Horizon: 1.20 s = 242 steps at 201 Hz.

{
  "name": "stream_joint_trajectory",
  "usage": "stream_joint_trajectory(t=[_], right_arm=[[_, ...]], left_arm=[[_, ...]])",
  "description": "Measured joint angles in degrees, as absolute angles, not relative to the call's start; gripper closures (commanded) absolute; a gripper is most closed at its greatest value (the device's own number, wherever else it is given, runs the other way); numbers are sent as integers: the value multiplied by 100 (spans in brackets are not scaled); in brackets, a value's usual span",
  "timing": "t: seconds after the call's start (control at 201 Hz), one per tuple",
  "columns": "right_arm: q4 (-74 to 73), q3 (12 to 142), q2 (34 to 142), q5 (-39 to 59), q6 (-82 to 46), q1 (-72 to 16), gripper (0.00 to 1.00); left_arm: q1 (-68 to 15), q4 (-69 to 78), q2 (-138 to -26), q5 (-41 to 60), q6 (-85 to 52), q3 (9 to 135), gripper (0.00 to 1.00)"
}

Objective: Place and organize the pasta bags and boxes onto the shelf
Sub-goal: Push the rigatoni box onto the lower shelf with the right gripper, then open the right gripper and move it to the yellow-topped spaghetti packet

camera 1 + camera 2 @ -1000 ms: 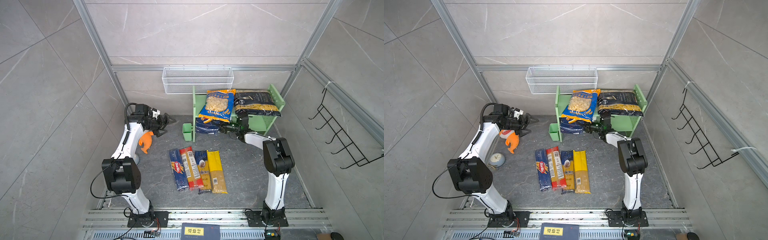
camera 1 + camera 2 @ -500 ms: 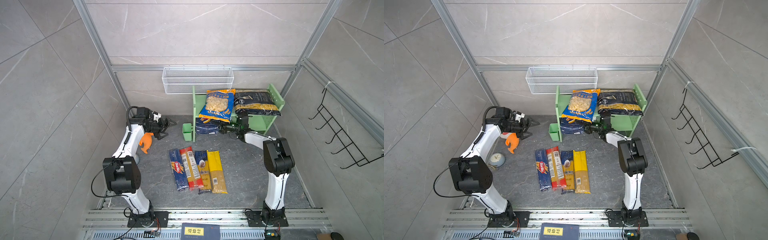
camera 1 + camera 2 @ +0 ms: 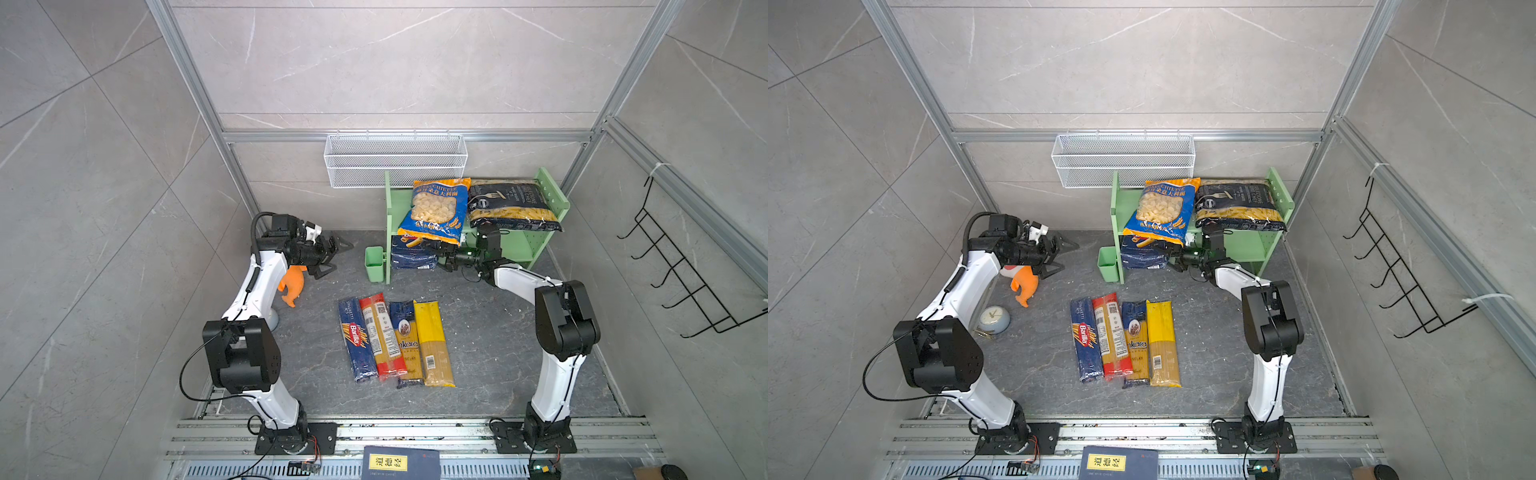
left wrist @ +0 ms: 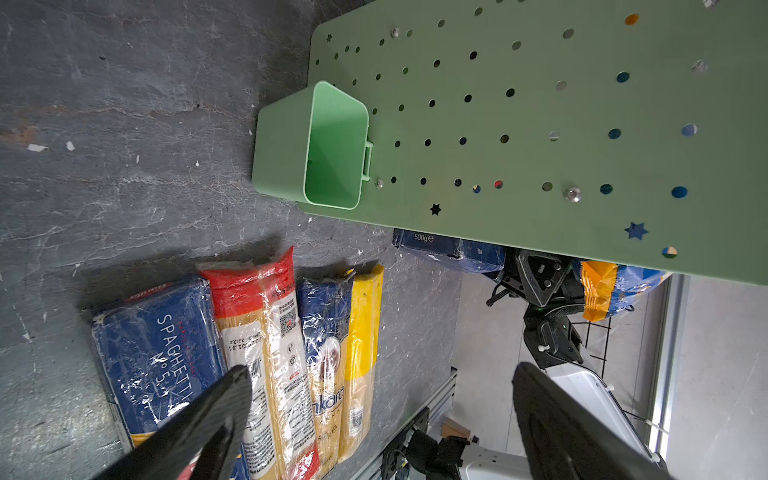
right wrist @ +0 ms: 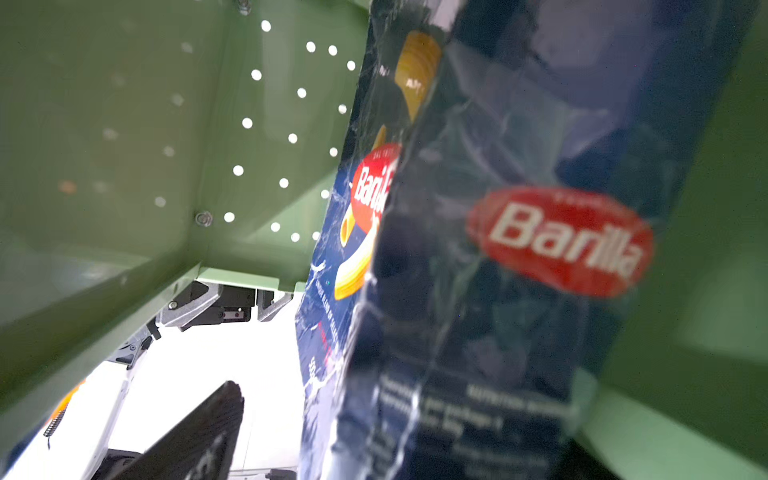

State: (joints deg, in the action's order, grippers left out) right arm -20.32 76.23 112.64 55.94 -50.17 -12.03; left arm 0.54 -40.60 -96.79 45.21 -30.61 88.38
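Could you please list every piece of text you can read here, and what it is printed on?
"Barilla": rigatoni box, red oval.
"500g": rigatoni box edge.
"Barilla": dark blue spaghetti pack.
"SPAGHETTI N°5": same pack.
"nkara", start unclear: dark-blue-and-yellow spaghetti pack.
"道德经": dark blue book, yellow label.
Print on orecchiette bag, penne bag: too small to read.

Looks like robot lab test cell: aluminium-profile frame (image 3: 519, 136), grey tile-look wall panels (image 3: 395, 62), arm bases (image 3: 293, 441) bolted to slotted rail (image 3: 415, 432).
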Motion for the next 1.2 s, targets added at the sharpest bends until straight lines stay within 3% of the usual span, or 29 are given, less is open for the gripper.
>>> stream_joint_trajectory(t=[0.373, 1.205], right_arm=[[-1896, 7067, 10748, 5592, -4768, -1155, 4], [-110, 6287, 9225, 5551, -3677, -1111, 5]], left_arm=[[54, -4027, -9668, 4521, -3061, 8731, 0], [51, -3830, -9419, 4519, -3183, 8285, 1]])
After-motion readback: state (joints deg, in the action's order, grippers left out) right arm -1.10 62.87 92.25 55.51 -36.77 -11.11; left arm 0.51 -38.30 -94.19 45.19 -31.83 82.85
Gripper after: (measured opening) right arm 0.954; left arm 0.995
